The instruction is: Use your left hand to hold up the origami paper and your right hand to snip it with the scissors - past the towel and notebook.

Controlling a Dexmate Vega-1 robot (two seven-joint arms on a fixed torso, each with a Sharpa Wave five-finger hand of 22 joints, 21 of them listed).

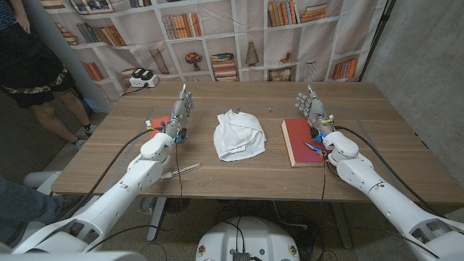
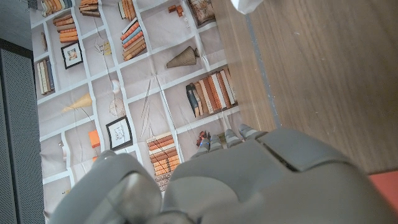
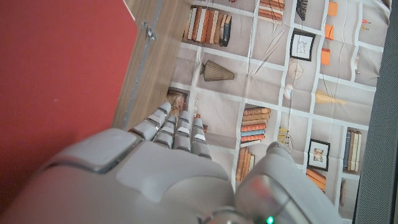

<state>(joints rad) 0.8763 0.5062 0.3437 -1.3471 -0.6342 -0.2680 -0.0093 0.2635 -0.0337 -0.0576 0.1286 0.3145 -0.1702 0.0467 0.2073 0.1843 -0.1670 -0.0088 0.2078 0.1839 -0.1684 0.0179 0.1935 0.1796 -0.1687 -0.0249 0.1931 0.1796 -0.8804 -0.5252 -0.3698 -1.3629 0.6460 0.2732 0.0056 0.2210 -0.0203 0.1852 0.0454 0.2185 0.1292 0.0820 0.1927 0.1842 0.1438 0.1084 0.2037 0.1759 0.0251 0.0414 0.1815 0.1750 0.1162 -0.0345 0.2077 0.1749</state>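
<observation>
**Both hands up and empty, paper and scissors untouched**

My left hand (image 1: 182,112) stands over the left part of the wooden table (image 1: 239,174), fingers (image 1: 185,96) straight and extended, holding nothing; in the left wrist view I see only its back (image 2: 249,180) with fingertips reaching toward the table's far edge and the bookshelf backdrop (image 2: 124,74) behind. My right hand (image 1: 311,110) mirrors it over the right part, fingers (image 1: 303,100) straight, released, nothing in the grip; in the right wrist view its back (image 3: 155,180) sits just beside the red notebook (image 3: 62,81).

The origami paper (image 1: 157,122), red-orange, lies flat on the table just beside my left hand on its outer side, partly hidden by the wrist; whether the hand touches it I cannot tell. The scissors (image 1: 315,147) lie on the notebook's (image 1: 301,141) near right part, next to my right wrist, not gripped.

Between my two hands sits the crumpled white towel (image 1: 238,135), with the notebook just to its right; a thin pale stick-like item (image 1: 185,170) lies near the front edge by my left forearm. A person (image 1: 32,61) stands at the far left behind the table; a white-and-black device (image 1: 143,77) rests at the far left corner.
</observation>
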